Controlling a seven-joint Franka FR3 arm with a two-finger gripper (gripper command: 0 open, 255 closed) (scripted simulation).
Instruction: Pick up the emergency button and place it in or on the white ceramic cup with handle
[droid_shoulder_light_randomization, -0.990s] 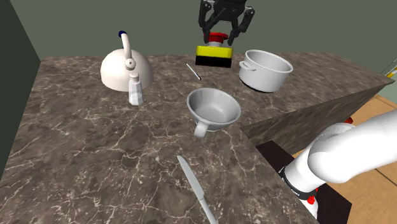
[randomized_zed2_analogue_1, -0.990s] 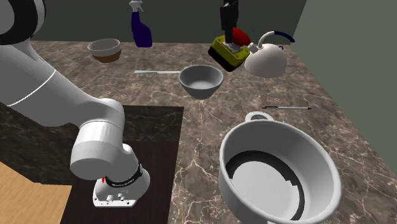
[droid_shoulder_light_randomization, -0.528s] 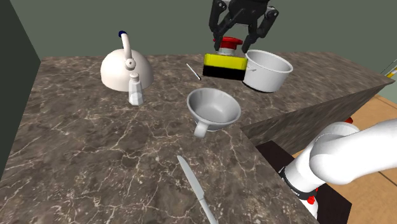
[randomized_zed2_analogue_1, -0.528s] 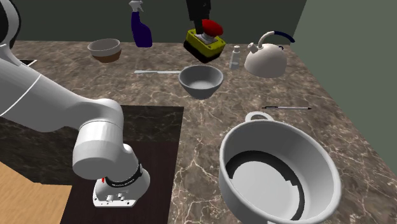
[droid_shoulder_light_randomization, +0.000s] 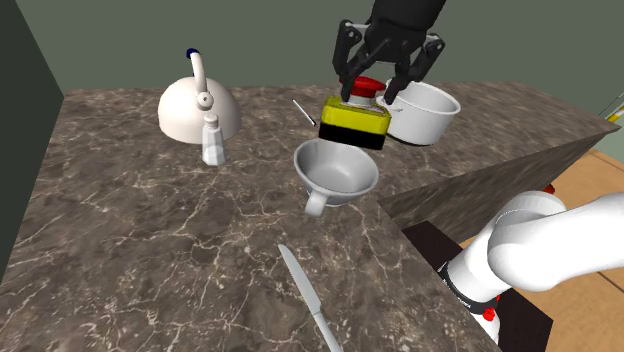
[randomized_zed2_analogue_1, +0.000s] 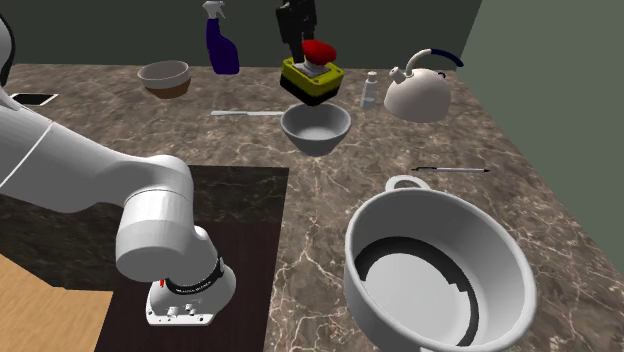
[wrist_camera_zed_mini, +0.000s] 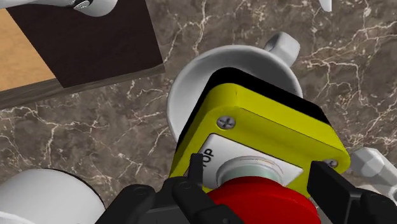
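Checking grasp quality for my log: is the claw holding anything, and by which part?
The claw grips the emergency button by its red mushroom head, clasped from opposite sides; the yellow-and-black box hangs beneath.

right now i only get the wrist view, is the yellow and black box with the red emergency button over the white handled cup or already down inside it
observer: over it. in the second exterior view the yellow and black button box hangs just above the rim of the white handled cup, not inside.
operator: anything tall close by
observer: a white kettle with a blue-tipped handle stands apart from the cup, to the shoulder view's left.
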